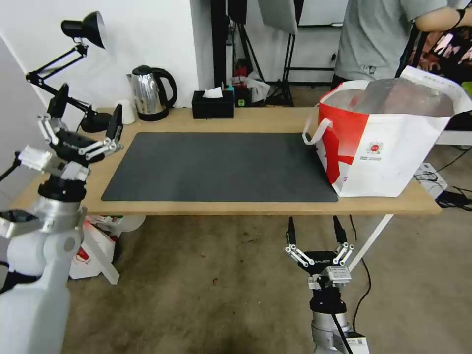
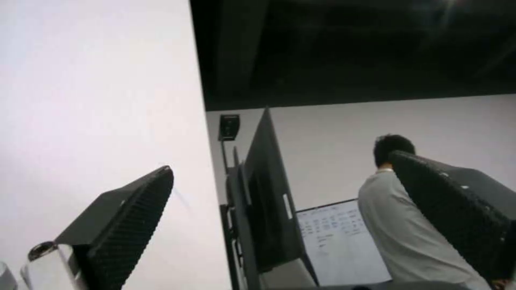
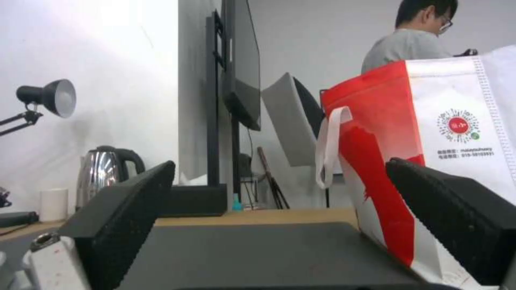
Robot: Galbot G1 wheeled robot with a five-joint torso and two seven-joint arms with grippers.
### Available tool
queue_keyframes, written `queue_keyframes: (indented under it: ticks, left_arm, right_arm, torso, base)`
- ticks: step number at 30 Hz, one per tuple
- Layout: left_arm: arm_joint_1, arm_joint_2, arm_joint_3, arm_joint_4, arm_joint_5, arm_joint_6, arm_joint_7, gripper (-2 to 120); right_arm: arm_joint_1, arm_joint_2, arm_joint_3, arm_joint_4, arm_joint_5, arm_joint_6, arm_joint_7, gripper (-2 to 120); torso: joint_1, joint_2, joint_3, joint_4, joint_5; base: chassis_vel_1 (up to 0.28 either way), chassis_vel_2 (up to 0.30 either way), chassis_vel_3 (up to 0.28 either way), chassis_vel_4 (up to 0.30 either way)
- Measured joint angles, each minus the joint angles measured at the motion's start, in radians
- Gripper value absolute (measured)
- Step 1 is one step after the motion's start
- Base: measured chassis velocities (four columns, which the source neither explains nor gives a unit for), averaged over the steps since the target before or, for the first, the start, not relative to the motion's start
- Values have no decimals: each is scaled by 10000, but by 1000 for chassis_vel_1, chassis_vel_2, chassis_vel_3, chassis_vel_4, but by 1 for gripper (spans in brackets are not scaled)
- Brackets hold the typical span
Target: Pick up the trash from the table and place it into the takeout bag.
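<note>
The takeout bag (image 1: 383, 147), white with red panels and a foil lining, stands open on the right end of the table (image 1: 221, 207); the right wrist view has the takeout bag (image 3: 446, 121) close by. The dark grey mat (image 1: 216, 164) lies bare. The trash is out of view, and I cannot see the bag's contents. My left gripper (image 1: 92, 98) is raised over the table's left end, open and holding nothing; the left wrist view shows that gripper (image 2: 279, 161) aimed at the wall. My right gripper (image 1: 313, 221) hangs open in front of and above the table's front edge, its own gripper (image 3: 280, 163) facing the mat.
A steel kettle (image 1: 150, 93), a small white cup (image 1: 127, 112), a black tissue box (image 1: 212, 104) and a black desk lamp (image 1: 83, 29) line the table's back and left. A person (image 1: 378, 34) stands behind the bag. Cables lie on the floor at right.
</note>
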State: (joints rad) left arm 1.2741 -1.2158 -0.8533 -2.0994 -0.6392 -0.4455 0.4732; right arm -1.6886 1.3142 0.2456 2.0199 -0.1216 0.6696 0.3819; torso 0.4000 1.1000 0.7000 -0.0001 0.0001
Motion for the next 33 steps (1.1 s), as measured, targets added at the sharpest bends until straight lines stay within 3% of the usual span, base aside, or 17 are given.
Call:
queue_keyframes:
  ticks: [7,14,24,33]
  left_arm:
    - [1398,-844,-727,-535,134,-374,-68,100]
    - [2072,-1568,-775,-627,379,-644,55,100]
    - [2683,-2172,-381,-620,560,-927,275,100]
    - [2895,-2669,299,81,707,-1299,714,100]
  right_arm:
    - [0,0,0,0,0,0,-1,100]
    - [0,1,0,0,0,0,0,100]
    - [0,1,0,0,-1,0,0,100]
    - [0,0,0,0,0,0,0,100]
  torso:
    - [-1,0,-1,1,0]
    - [0,0,-1,1,0]
    - [-1,0,0,-1,2]
    - [-1,0,0,0,1]
  base:
    - [0,0,0,0]
    - [0,0,0,0]
    - [0,0,0,0]
    - [0,0,0,0]
